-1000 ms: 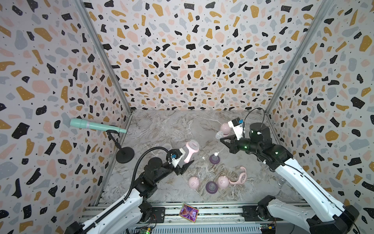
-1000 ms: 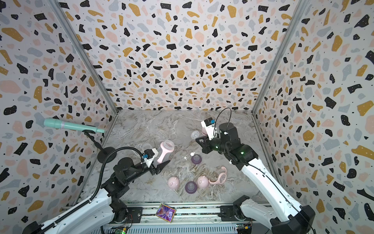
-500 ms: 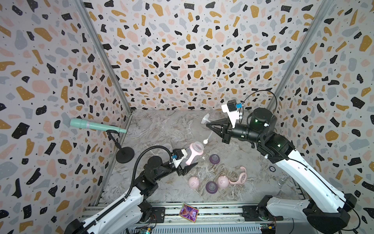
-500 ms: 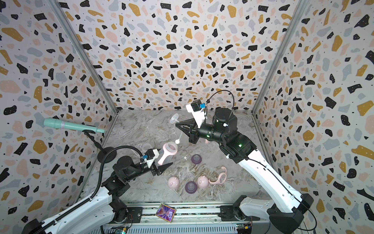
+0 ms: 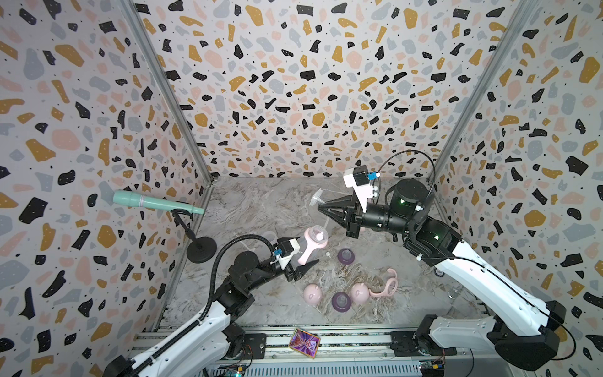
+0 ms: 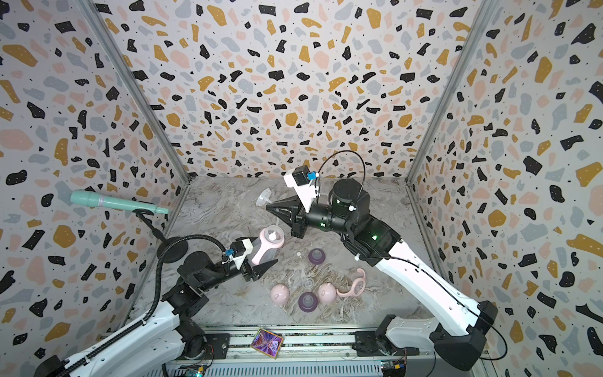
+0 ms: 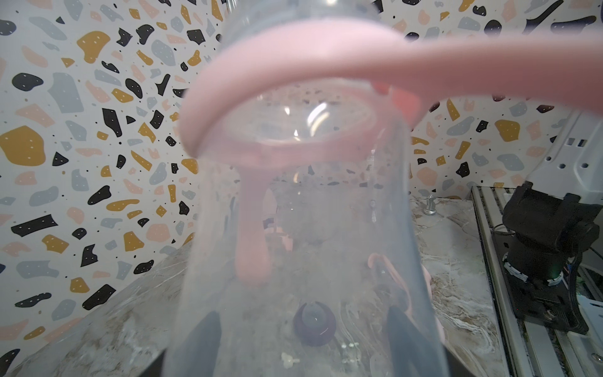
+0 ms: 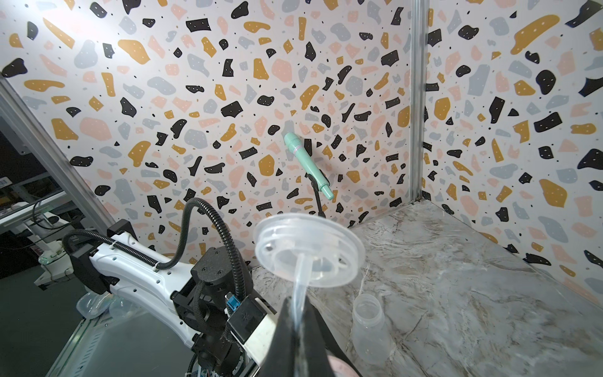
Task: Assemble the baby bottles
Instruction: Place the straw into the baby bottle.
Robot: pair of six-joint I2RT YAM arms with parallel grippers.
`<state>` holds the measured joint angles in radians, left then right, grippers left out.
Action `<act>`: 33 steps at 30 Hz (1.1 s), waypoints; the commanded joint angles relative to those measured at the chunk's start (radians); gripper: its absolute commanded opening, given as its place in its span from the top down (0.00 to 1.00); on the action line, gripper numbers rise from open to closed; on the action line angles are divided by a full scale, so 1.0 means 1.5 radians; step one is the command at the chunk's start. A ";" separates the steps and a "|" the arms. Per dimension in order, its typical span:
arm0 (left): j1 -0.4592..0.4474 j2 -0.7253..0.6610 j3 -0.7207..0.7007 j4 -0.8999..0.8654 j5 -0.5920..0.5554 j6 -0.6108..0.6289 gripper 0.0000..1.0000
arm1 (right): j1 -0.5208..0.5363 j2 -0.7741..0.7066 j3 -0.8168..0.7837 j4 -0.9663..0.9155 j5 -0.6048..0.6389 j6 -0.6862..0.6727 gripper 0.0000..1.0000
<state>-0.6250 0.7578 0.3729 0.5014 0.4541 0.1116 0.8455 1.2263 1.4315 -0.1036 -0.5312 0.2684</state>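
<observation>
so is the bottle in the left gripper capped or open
Open: the bottle wears only its pink collar, mouth bare, no cap.

Marble tabletop (image 5: 261, 204) bears caps (image 5: 312, 293); teat rings (image 5: 341, 302); collar (image 5: 387, 283).

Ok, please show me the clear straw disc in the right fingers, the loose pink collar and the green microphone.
straw disc (image 8: 310, 249), right wrist view, on the middle of its round flange.
pink collar (image 5: 381, 293), in a top view, on its lower curved handle.
microphone (image 5: 156, 203), in a top view, middle of its body.
</observation>
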 commanded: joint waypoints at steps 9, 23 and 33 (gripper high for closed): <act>-0.004 -0.021 0.011 0.056 0.013 -0.012 0.70 | 0.013 -0.005 -0.029 0.052 0.010 0.018 1.00; -0.004 -0.012 0.006 0.058 0.011 -0.006 0.70 | 0.014 -0.007 -0.025 0.062 0.008 0.017 1.00; -0.004 -0.015 0.003 0.065 0.004 -0.003 0.71 | 0.015 0.010 -0.029 0.077 -0.001 0.025 1.00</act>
<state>-0.6250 0.7464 0.3729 0.5030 0.4625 0.1089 0.8635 1.2449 1.3846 -0.0303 -0.5243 0.2913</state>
